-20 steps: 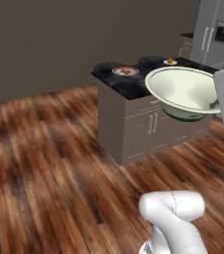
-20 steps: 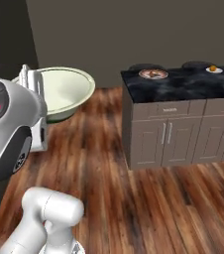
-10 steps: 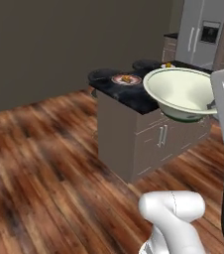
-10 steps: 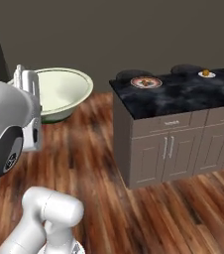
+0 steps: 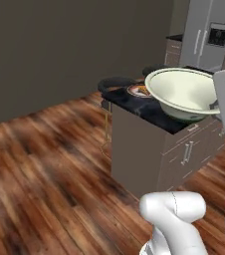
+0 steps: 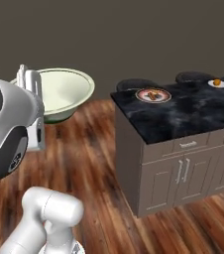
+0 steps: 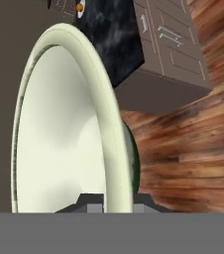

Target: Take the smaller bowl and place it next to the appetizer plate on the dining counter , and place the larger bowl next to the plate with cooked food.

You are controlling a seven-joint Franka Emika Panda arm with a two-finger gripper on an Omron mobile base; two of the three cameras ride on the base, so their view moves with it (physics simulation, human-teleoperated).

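My gripper (image 7: 111,201) is shut on the rim of the larger bowl (image 7: 64,129), a wide cream bowl with a green outside, held up in the air (image 5: 184,92) (image 6: 64,92). The gripper (image 5: 215,105) (image 6: 34,104) pinches the rim on the side nearest the arm. Ahead stands the dining counter (image 6: 183,116) (image 5: 134,104) (image 7: 114,34) with its black veined top. On it lie the plate with cooked food (image 6: 152,95) (image 5: 137,90) near the corner and the appetizer plate (image 6: 217,83) farther along. The smaller bowl is out of view.
Wooden floor (image 6: 99,163) lies between me and the counter. Cabinet doors (image 6: 183,173) face me on the counter's side. Two dark round shapes (image 6: 134,83) sit behind the counter. A steel fridge (image 5: 209,30) stands at the back, with a dark wall behind.
The whole picture has shifted: the base has driven nearer the counter, which looks bigger and closer. The larger bowl stays in my shut gripper.
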